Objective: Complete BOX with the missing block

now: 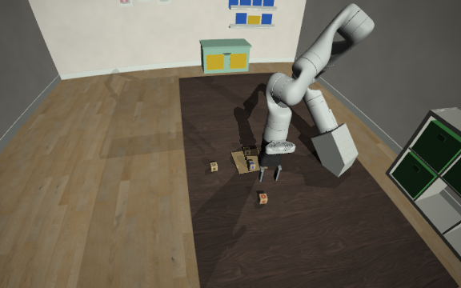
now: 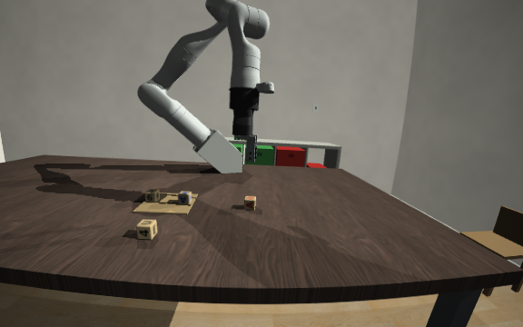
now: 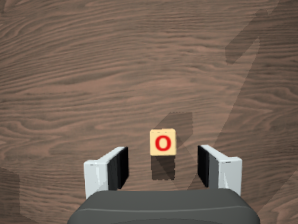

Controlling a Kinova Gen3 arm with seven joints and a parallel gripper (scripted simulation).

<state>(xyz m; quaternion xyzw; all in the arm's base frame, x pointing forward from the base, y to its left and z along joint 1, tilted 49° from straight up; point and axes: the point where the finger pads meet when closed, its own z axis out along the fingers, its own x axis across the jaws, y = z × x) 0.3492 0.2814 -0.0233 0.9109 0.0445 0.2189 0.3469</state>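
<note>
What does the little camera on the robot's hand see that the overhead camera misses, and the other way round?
Only the wrist view shows the red O clearly on top of the block. Only the top view shows the tan mat with two blocks on it, a fourth block off the mat, the arm and the room. Both show the O block on the dark table and the open, empty claw.
</note>
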